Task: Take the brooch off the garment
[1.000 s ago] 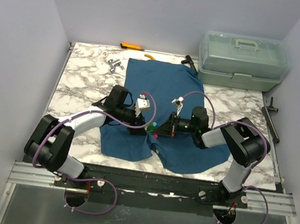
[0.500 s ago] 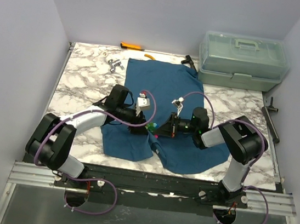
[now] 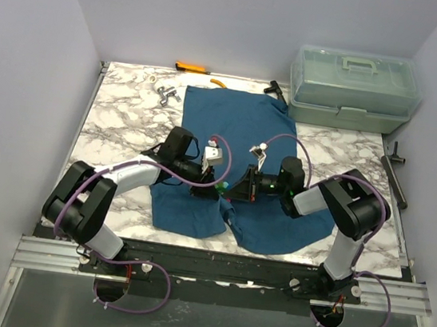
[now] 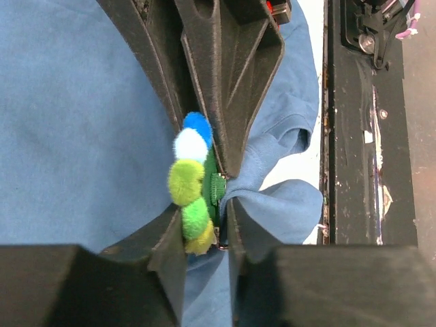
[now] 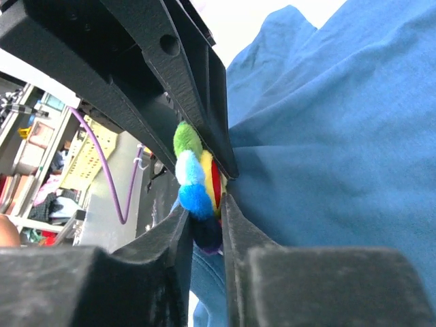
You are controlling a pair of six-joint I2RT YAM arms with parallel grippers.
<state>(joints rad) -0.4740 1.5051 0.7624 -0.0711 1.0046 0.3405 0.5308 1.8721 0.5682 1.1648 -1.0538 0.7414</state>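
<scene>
The dark teal garment (image 3: 224, 120) lies flat on the marble table, its near hem bunched where both grippers meet. The brooch (image 3: 224, 185), a small cluster of fuzzy beads, sits between them. In the left wrist view the brooch (image 4: 191, 184) shows blue, white, green and yellow beads, and my left gripper (image 4: 202, 235) is shut on its lower end, cloth (image 4: 82, 136) against the right finger. In the right wrist view my right gripper (image 5: 202, 218) is shut on the dark lower bead of the brooch (image 5: 194, 180), beside a fold of garment (image 5: 340, 136).
A clear lidded toolbox (image 3: 353, 88) stands at the back right. An orange-handled tool (image 3: 191, 68), metal clips (image 3: 165, 94) and a black tool (image 3: 275, 89) lie along the far edge. A black bar (image 3: 395, 167) lies at the right edge.
My left gripper has slid slightly right and its jaws have narrowed onto the brooch. The right gripper stays at the brooch, its jaws a little wider.
</scene>
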